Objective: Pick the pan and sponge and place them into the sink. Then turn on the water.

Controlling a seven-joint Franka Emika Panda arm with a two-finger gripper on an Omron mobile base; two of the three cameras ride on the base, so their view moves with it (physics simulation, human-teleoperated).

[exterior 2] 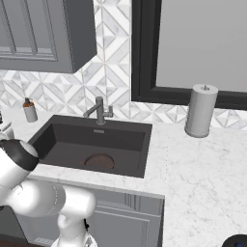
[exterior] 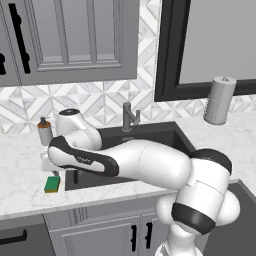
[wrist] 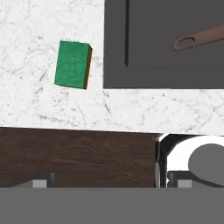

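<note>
In the left base view the arm reached low over the counter (exterior: pixel 20 165) to the left of the sink (exterior: pixel 165 131), its hand hidden behind its own wrist, above the sponge (exterior: pixel 52 184), which lay flat on the marble just beside the basin's front left corner. The faucet (exterior: pixel 128 117) stood dry behind the basin. In the right base view the pan (exterior 2: pixel 100 160) lay on the sink floor, partly hidden by the front wall, so that half of the job looked done. In the hand view the sponge (wrist: pixel 72 64) lay green side up beside the sink's edge, the pan's handle (wrist: pixel 199 38) showed inside the basin, and the gripper (wrist: pixel 109 181) stood wide open, holding nothing, probably readied for the sponge.
</note>
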